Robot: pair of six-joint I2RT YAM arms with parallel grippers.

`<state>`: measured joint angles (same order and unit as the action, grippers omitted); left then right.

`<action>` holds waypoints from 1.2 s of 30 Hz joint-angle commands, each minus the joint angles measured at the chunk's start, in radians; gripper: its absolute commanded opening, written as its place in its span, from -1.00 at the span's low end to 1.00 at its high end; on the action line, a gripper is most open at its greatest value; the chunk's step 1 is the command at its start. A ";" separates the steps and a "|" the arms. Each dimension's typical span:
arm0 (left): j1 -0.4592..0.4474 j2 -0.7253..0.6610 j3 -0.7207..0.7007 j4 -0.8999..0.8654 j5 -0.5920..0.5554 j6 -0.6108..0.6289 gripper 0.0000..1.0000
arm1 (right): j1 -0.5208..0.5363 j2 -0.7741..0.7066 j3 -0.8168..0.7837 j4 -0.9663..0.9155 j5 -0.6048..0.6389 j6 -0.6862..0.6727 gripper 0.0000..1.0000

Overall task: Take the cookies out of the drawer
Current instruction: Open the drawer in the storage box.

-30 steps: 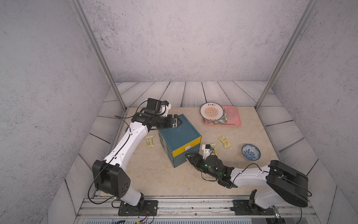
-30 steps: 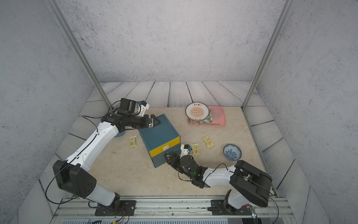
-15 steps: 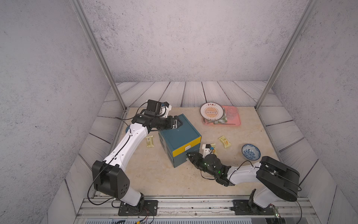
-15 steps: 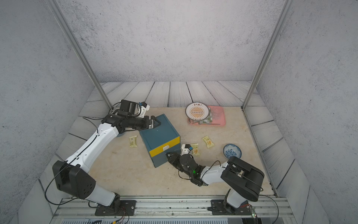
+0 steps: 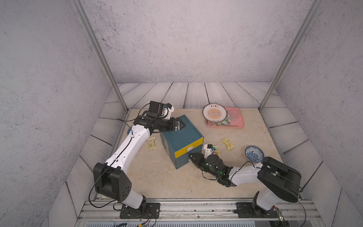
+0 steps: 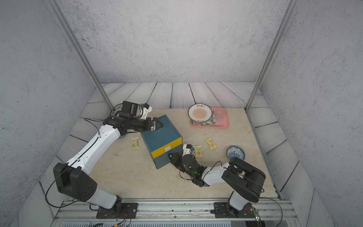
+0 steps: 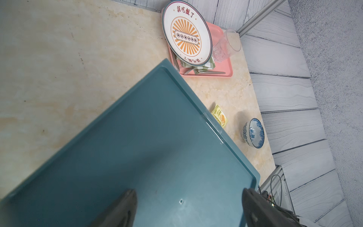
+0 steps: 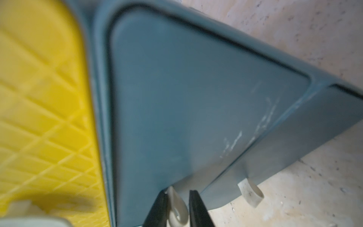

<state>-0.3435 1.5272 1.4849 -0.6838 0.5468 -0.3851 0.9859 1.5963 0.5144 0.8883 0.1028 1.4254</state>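
A teal cabinet [image 5: 180,135] [image 6: 161,135] with a yellow top drawer [image 5: 188,150] stands mid-table, all drawers closed and their insides hidden. My right gripper [image 5: 190,156] [image 6: 170,156] [image 8: 178,193] is at its front, shut on the white loop handle [image 8: 176,206] of the teal drawer [image 8: 186,98] below the yellow one. My left gripper [image 5: 181,125] [image 6: 159,124] [image 7: 189,191] is open over the cabinet top's rear corner. Three pale yellow cookies lie on the table, one [image 5: 151,143] to the cabinet's left and two [image 5: 227,143] [image 5: 216,149] to its right.
At the back right a pink tray [image 5: 238,124] holds a patterned plate [image 5: 214,113], a clear glass [image 5: 235,113] and cutlery. A blue-and-white bowl [image 5: 254,154] sits beside my right arm. Another white handle [image 8: 251,193] sticks out of the lowest drawer.
My right gripper's jaws have narrowed onto the white handle, and the right arm's elbow has drawn in slightly. The left arm and the cabinet have not moved.
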 commanded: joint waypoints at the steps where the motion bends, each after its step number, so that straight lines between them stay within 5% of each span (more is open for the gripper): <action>1: -0.005 0.003 -0.013 0.000 0.023 0.017 0.79 | -0.009 0.004 0.015 -0.005 -0.002 -0.005 -0.69; 8: -0.006 0.012 -0.026 0.012 0.027 0.016 0.79 | -0.015 -0.038 0.011 -0.068 -0.039 -0.008 -1.00; 15: -0.006 0.030 -0.064 0.083 0.000 -0.040 0.78 | -0.007 -0.107 -0.056 -0.099 -0.085 0.010 -1.00; 30: -0.038 0.101 -0.078 0.116 -0.013 -0.064 0.77 | 0.074 -0.561 -0.241 -0.507 -0.026 0.049 -1.00; 36: -0.057 0.106 -0.080 0.121 -0.023 -0.070 0.77 | 0.076 -0.587 -0.260 -0.516 -0.040 0.052 -1.00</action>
<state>-0.3859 1.5848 1.4437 -0.4568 0.5541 -0.4347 1.0592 1.0092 0.2626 0.4244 0.0509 1.4666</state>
